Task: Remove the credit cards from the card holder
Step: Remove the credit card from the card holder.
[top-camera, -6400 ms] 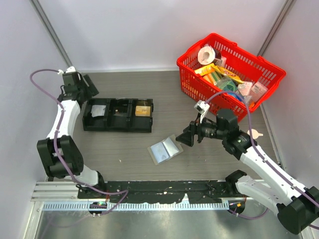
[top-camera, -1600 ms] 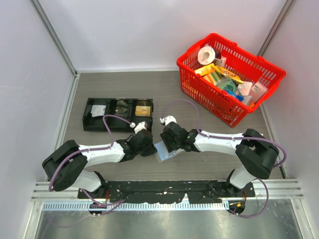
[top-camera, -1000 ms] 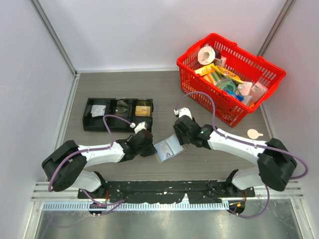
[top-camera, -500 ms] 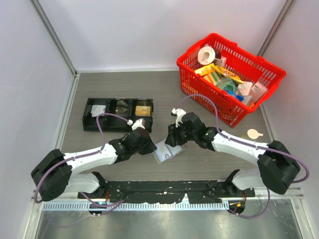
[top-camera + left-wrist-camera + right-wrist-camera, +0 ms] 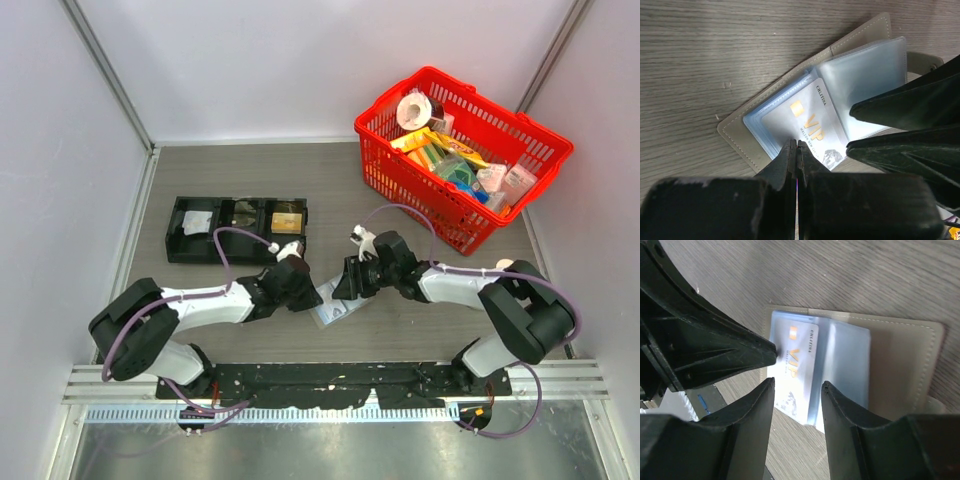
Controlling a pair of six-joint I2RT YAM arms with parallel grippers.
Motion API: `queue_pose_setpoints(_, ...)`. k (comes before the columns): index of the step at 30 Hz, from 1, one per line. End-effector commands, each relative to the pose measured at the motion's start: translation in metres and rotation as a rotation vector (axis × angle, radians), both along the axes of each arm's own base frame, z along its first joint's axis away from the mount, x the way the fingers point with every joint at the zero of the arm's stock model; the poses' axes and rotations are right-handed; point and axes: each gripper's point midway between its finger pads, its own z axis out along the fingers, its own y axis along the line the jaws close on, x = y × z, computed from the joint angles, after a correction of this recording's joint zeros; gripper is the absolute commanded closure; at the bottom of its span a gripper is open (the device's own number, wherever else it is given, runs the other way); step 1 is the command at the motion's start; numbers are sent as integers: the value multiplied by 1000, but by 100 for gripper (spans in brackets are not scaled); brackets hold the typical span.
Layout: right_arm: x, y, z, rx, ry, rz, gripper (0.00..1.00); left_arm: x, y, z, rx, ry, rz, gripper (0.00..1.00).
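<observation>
The card holder [image 5: 335, 308] lies open on the table, grey outside [image 5: 740, 134] with pale blue clear pockets [image 5: 842, 360]. A whitish credit card [image 5: 810, 120] printed "VIP" in gold lies on its left panel, one end poking past the holder's edge [image 5: 799, 407]. My left gripper [image 5: 796, 144] is shut, and its tips press down on the card near that edge. From the opposite side my right gripper [image 5: 797, 385] hovers open over the card's protruding end, one finger [image 5: 760, 400] on each side, not touching it. In the top view both grippers, left [image 5: 312, 296] and right [image 5: 343, 283], meet over the holder.
A long black three-compartment tray [image 5: 236, 248] holding small items sits at the back left. A red basket [image 5: 400, 185] full of goods stands at the back right. A small pale round tag [image 5: 503, 266] lies by the right arm.
The right gripper's jaws have narrowed and it has come down over the card's end. The left gripper's shut tips have slid right onto the card. The holder has shifted slightly.
</observation>
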Motion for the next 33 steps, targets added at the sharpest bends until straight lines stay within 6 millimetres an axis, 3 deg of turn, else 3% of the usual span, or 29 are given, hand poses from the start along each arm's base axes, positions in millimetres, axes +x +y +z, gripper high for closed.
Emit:
queue_pose_setpoints(1, -2, 14, 10, 93, -8, 59, 53, -4, 0, -8, -21, 23, 15, 100)
queue_pose_setpoints(10, -12, 25, 23, 173, 10, 137, 56, -9, 8, -15, -21, 35, 37, 100)
queue_pose_setpoints(13, -7, 23, 26, 159, -12, 110, 57, -9, 7, -11, -26, 34, 35, 99)
queue_pose_setpoints(17, 6, 2, 9, 0, -44, 20, 57, -7, 9, 1, -27, 6, 38, 94)
queue_pose_setpoints(24, 4, 1, -2, -24, -23, 30, 57, -3, 0, 14, -44, -15, 8, 91)
queue_pose_setpoints(33, -5, 15, 7, 78, 10, 87, 57, -9, -1, -9, 3, 48, -16, 94)
